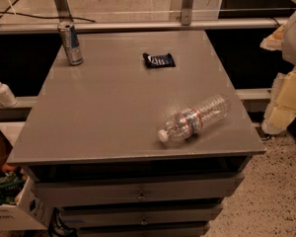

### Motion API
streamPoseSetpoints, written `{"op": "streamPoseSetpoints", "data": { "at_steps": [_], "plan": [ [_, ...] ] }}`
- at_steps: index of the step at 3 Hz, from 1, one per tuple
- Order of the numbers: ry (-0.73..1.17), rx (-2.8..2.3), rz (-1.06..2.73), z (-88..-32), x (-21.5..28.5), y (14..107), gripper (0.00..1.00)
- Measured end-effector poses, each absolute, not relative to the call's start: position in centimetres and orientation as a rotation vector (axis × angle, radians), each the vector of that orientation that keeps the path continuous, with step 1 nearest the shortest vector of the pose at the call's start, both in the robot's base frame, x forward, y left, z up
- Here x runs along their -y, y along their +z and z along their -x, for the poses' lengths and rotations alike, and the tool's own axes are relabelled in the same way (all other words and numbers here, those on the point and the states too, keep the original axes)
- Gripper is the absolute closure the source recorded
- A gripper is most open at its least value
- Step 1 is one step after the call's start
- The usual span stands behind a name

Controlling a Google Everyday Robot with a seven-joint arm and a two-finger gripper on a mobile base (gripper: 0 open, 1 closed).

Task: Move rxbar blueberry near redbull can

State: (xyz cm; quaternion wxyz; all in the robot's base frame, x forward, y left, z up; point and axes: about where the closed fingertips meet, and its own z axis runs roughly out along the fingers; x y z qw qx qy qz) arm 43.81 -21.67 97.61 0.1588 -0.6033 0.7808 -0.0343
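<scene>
The rxbar blueberry (159,60), a small flat dark navy bar with pale lettering, lies on the grey cabinet top (108,107) at the far middle. The redbull can (71,43), slim, silver and blue, stands upright at the far left corner, well to the left of the bar. My gripper (284,100) shows as pale cream parts at the right edge of the view, off the cabinet's right side and higher than the bar, holding nothing that I can see.
A clear plastic water bottle (193,118) with a red-blue label lies on its side near the front right. A white pump bottle (2,91) stands on a ledge at left. A cardboard box (10,201) sits on the floor at lower left. Drawers (138,194) are below the top.
</scene>
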Motion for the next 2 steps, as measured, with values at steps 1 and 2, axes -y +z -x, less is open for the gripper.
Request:
{"op": "streamPoseSetpoints", "data": {
  "at_steps": [1,2],
  "plan": [
    [-0.098,-2.232,1.725,-43.82,21.67,97.61,0.00],
    [-0.072,-2.198,1.719,-44.49,21.70,97.37,0.00]
  ]
}}
